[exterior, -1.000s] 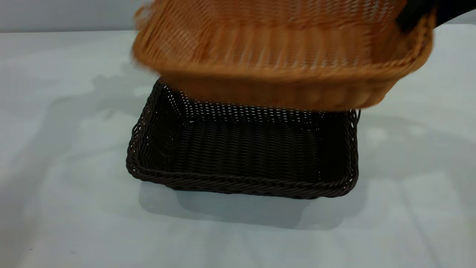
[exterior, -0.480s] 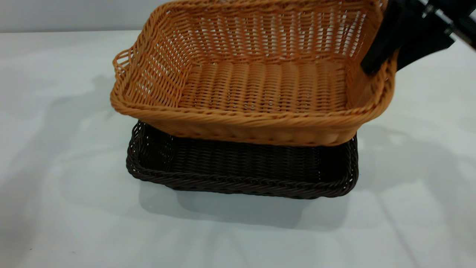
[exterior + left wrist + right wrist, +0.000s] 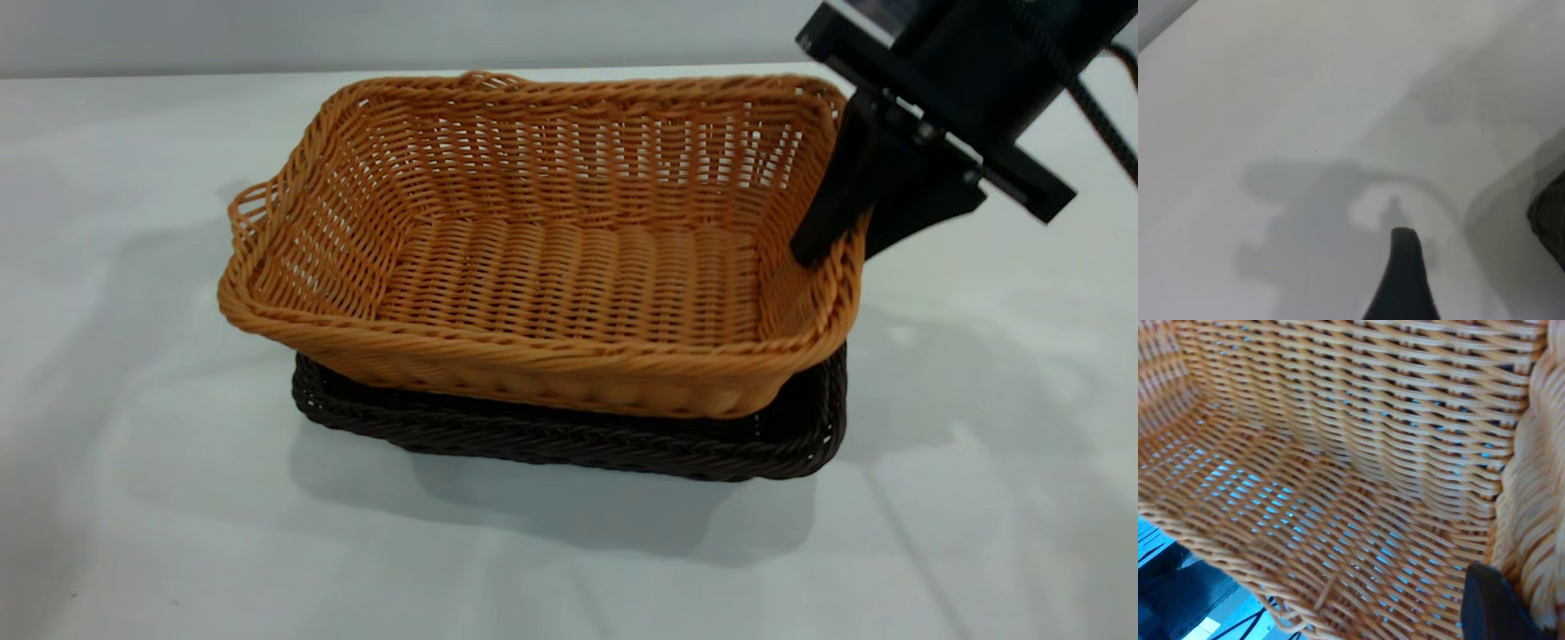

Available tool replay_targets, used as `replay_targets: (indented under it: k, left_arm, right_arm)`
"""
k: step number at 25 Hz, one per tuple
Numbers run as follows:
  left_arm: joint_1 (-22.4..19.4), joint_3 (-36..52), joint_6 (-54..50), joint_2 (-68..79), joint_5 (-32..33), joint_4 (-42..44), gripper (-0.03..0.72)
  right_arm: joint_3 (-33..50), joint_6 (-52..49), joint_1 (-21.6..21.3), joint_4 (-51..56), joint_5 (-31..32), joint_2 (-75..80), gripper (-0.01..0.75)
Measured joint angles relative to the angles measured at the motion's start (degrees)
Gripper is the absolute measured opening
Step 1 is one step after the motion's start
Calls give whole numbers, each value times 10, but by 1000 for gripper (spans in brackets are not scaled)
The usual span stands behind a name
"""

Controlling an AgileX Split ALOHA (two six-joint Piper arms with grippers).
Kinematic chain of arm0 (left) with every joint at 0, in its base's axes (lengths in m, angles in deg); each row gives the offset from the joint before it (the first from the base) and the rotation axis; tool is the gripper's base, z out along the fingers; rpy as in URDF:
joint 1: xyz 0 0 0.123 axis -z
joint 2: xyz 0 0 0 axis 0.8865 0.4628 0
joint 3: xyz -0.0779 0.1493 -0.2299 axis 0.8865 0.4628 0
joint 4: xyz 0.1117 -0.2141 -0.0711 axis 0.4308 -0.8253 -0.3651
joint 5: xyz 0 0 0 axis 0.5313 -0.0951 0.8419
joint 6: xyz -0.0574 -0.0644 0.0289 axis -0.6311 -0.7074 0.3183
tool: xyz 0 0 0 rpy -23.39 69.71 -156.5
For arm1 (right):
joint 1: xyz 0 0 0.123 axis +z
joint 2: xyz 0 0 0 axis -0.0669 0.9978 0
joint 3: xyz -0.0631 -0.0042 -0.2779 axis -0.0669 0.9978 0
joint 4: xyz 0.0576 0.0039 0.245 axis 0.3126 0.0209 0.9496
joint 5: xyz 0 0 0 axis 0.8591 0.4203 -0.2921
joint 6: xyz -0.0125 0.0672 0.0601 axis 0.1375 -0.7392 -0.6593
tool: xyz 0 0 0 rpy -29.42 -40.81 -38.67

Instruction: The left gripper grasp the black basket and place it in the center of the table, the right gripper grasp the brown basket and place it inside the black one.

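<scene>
The brown basket [image 3: 569, 276] rests in the black basket [image 3: 569, 444], slightly askew, with its left end jutting past the black rim. The black basket stands on the table [image 3: 133, 498] near the middle. My right gripper [image 3: 855, 238] is shut on the brown basket's right rim, one finger inside and one outside. In the right wrist view the brown weave [image 3: 1338, 473] fills the frame, with one finger [image 3: 1491, 603] against the rim. My left gripper [image 3: 1468, 267] hovers open and empty over bare table beside the black basket's edge [image 3: 1550, 217]; only one finger [image 3: 1405, 273] shows.
White tabletop lies all round the stacked baskets, with arm shadows across it. A pale wall [image 3: 356, 31] runs behind the table's far edge. The right arm's black wrist [image 3: 969, 80] hangs over the back right corner.
The brown basket has come down and leftward with my right gripper, from above the black basket into it. The black basket has shifted slightly.
</scene>
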Motion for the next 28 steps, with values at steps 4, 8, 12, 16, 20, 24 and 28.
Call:
replay_targets:
  k: [4,8,12,16,20,24,28]
  left_arm:
    - [0,0,0,0,0,0,530]
    - [0,0,0,0,0,0,530]
    - [0,0,0,0,0,0,530]
    - [0,0,0,-6,0,0,530]
    - [0,0,-7,-46,0,1,530]
    - [0,0,-52,-114,8,9,530]
    - [0,0,-111,-191,22,40,530]
  right_arm:
    - [0,1,0,2,-12,14,102]
    - [0,6,0,4,-19,14,252]
    - [0,12,0,-2,-27,14,451]
    - [-19,10,0,-50,-29,9,593]
    - [-75,-24,0,-134,-19,-28,626]
    - [-142,-65,0,-228,13,-106,625]
    - [-191,-76,0,-263,34,-212,614]
